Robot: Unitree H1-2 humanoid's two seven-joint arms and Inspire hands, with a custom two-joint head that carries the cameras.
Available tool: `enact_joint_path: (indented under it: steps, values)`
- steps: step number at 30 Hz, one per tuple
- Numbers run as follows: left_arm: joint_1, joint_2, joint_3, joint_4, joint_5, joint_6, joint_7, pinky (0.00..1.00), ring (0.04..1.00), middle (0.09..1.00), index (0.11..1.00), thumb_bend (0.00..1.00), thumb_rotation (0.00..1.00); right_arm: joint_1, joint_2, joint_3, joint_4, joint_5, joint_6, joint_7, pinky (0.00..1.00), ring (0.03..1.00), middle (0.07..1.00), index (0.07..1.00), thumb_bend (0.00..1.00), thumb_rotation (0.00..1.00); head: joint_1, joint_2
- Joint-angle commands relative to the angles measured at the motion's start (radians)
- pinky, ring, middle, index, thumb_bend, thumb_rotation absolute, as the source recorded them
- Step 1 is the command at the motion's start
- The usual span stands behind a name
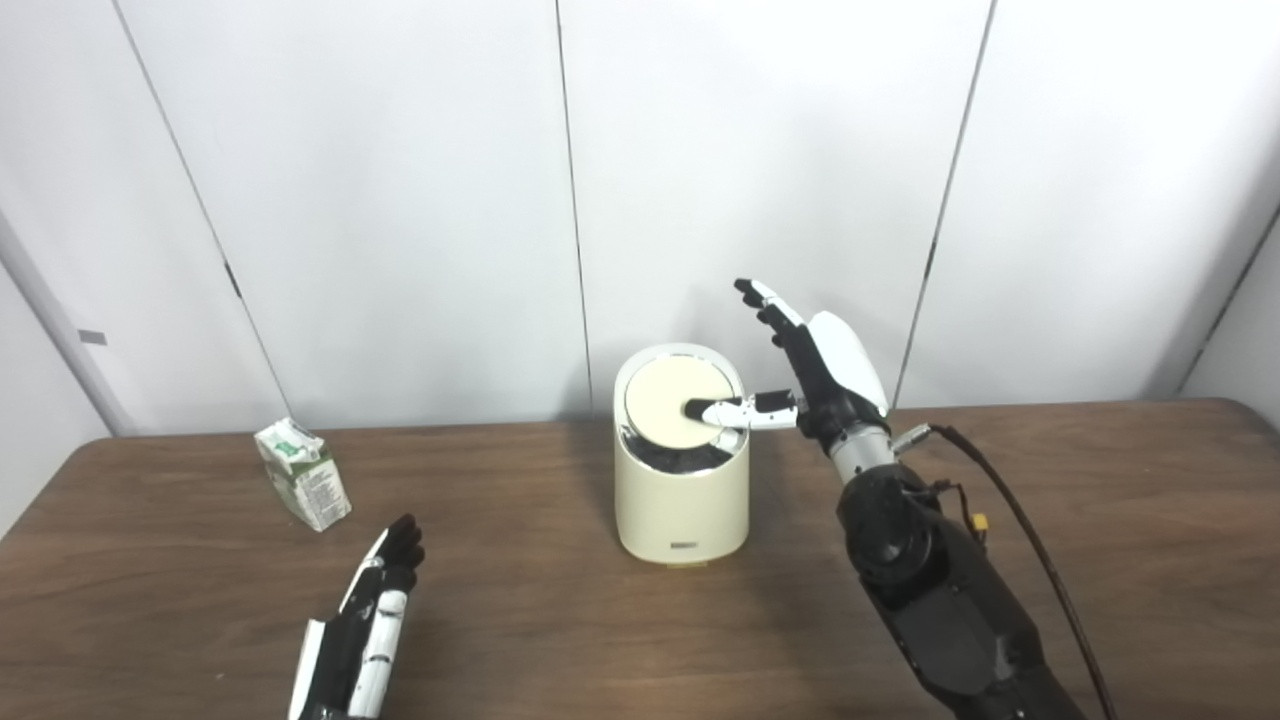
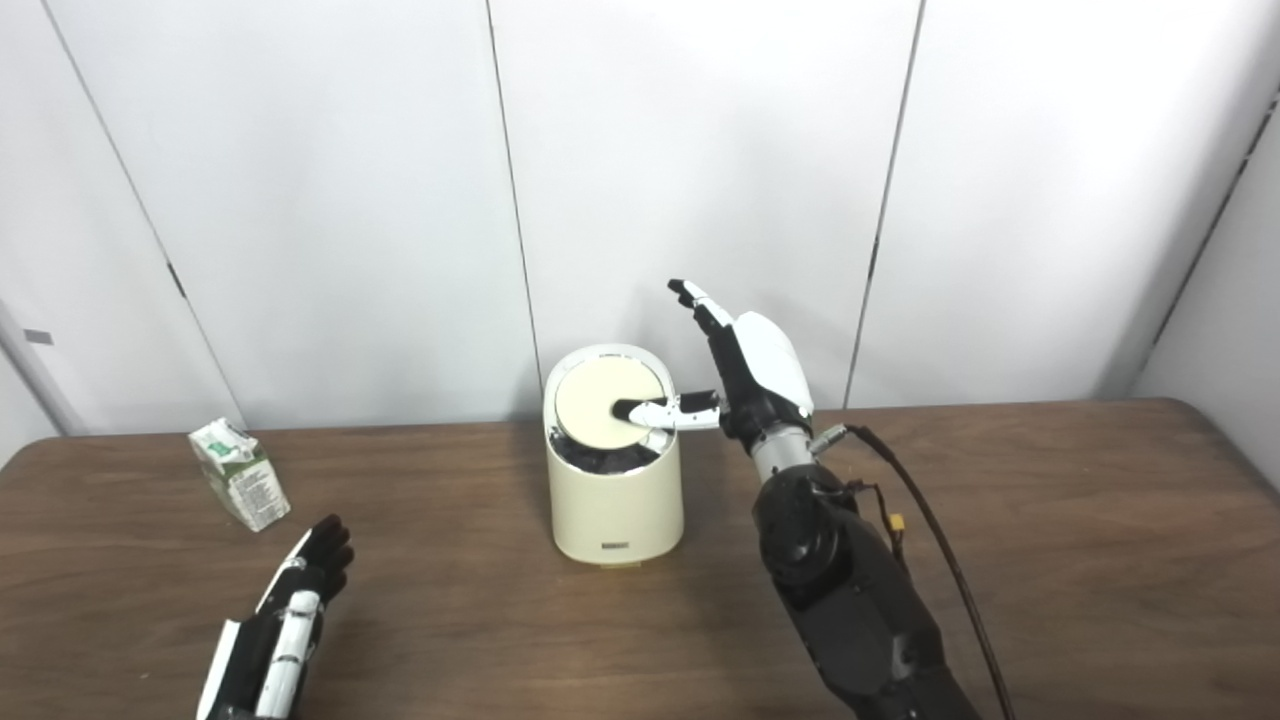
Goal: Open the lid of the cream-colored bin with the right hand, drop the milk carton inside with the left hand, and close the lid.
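- Left eye view shows the right hand (image 1: 820, 375) up beside the top of the bin (image 1: 682, 480), just to its right side.
- Its thumb (image 1: 730, 410) sticks out sideways and rests on the round lid (image 1: 675, 400). The other fingers (image 1: 770, 305) point up and are spread apart — they hold nothing.
- So this hand is open, and only the thumb touches anything.
- The lid is still shut, with a dark shiny rim below its near edge. I think the opening step is under way but not finished.
- The milk carton (image 1: 303, 472) stands on the table (image 1: 1100, 520), a bit tilted, with its long side going up and down.
- It is up and a little to the left of the left hand (image 1: 370, 620), near it but not touching.
- The left hand is much nearer the carton than the right hand is — the bin sits between the right hand and the carton.
- The left hand lies low over the table with its fingers out fairly straight. It is open and holds nothing.
- To grab the carton, the left hand would need to reach forward and a bit left, then close around its sides.
- The carton is well apart from the bin, off to the bin's left.
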Motion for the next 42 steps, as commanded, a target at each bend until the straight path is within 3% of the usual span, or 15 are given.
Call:
enact_joint_path:
  steps: [1, 5, 12, 17, 22, 26, 30, 36, 42]
  values:
    - [0.043, -0.025, -0.013, 0.084, -0.006, -0.018, 0.002, 0.95, 0.926, 0.933, 0.946, 0.39, 0.84, -0.033, -0.012, 0.021, -0.021, -0.045, -0.023, 0.004, 0.83, 0.878, 0.889, 0.9, 0.91, 0.3, -0.001, 0.001]
    - [0.045, -0.028, -0.013, 0.079, -0.004, -0.012, 0.006, 0.95, 0.927, 0.934, 0.945, 0.41, 0.83, -0.035, -0.035, 0.069, -0.039, -0.12, -0.025, 0.006, 0.88, 0.911, 0.904, 0.909, 0.9, 0.29, 0.001, 0.008]
    - [0.047, -0.033, -0.018, 0.074, 0.009, -0.008, 0.009, 0.95, 0.922, 0.93, 0.942, 0.42, 0.84, -0.061, -0.085, 0.156, -0.025, -0.303, -0.018, -0.018, 0.86, 0.92, 0.917, 0.926, 0.9, 0.27, 0.007, 0.014]
    - [0.045, -0.037, -0.018, 0.074, 0.006, -0.008, 0.009, 0.95, 0.924, 0.934, 0.945, 0.42, 0.83, -0.066, -0.091, 0.161, -0.026, -0.335, -0.019, -0.011, 0.87, 0.927, 0.924, 0.929, 0.91, 0.25, 0.01, 0.018]
    - [0.047, -0.037, -0.02, 0.073, 0.005, -0.01, 0.004, 0.97, 0.928, 0.935, 0.947, 0.42, 0.83, -0.045, -0.065, 0.093, -0.046, -0.236, -0.033, 0.002, 0.87, 0.918, 0.911, 0.915, 0.85, 0.32, 0.013, 0.02]
    - [0.048, -0.038, -0.019, 0.068, 0.005, -0.005, 0.005, 0.97, 0.925, 0.93, 0.945, 0.41, 0.83, -0.023, -0.037, -0.004, -0.099, -0.104, -0.034, 0.024, 0.87, 0.906, 0.899, 0.905, 0.79, 0.35, 0.012, 0.025]
    - [0.048, -0.038, -0.019, 0.067, 0.008, -0.004, 0.006, 0.96, 0.923, 0.932, 0.946, 0.42, 0.83, 0.005, -0.019, -0.105, -0.189, 0.013, 0.011, 0.074, 0.76, 0.86, 0.886, 0.91, 0.73, 0.39, 0.012, 0.028]
    - [0.044, -0.035, -0.016, 0.073, -0.003, -0.006, 0.002, 0.95, 0.923, 0.933, 0.944, 0.42, 0.82, 0.061, -0.01, -0.216, -0.3, 0.101, 0.107, 0.097, 0.7, 0.825, 0.864, 0.884, 0.67, 0.5, 0.008, 0.029]
    - [0.041, -0.031, -0.013, 0.077, -0.007, -0.006, -0.002, 0.95, 0.926, 0.935, 0.943, 0.43, 0.82, 0.156, -0.024, -0.258, -0.371, 0.159, 0.144, 0.134, 0.76, 0.839, 0.864, 0.888, 0.59, 0.51, 0.006, 0.031]
